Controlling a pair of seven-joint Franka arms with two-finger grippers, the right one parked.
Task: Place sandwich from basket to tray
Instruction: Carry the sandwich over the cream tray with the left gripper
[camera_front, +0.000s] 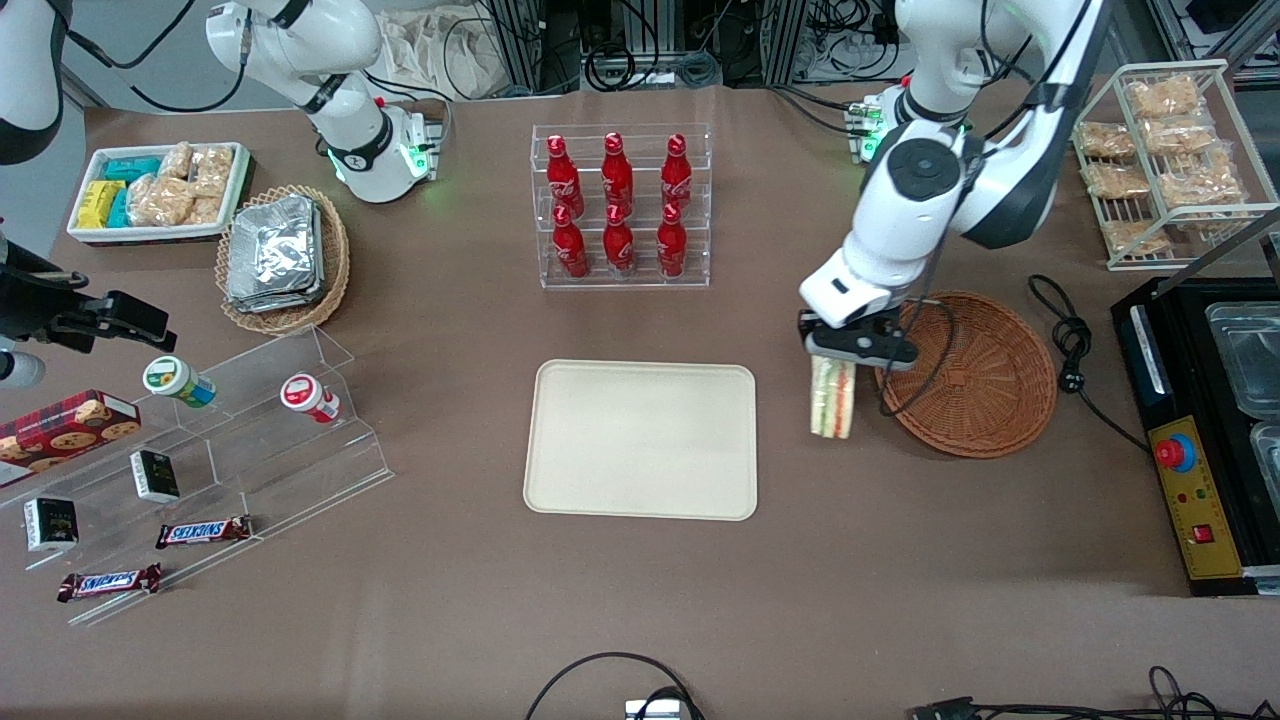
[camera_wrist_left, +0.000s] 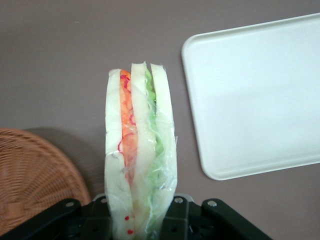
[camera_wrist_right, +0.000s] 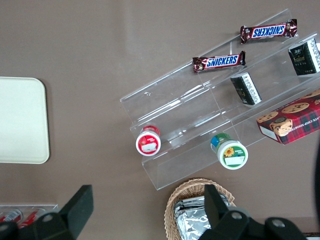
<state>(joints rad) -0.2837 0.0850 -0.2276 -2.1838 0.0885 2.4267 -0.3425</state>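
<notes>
While showing from the wrist the plastic wrap and red marks lost to the front view, hangs as a pale sandwich (camera_front: 833, 398) with orange and green layers, pinched in the gripper (camera_front: 838, 358) above bare table between tray (camera_front: 640, 500) and basket (camera_front: 985, 385), far from SNICKERS bars (camera_front: 203, 531).

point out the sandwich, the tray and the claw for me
sandwich (camera_front: 833, 398), front view, on its layered cut face below the claw.
tray (camera_front: 640, 372), front view, on its rim nearest the bottle rack.
claw (camera_front: 850, 345), front view, midway between its fingertips, shut on the sandwich, above the table between basket and tray.
</notes>
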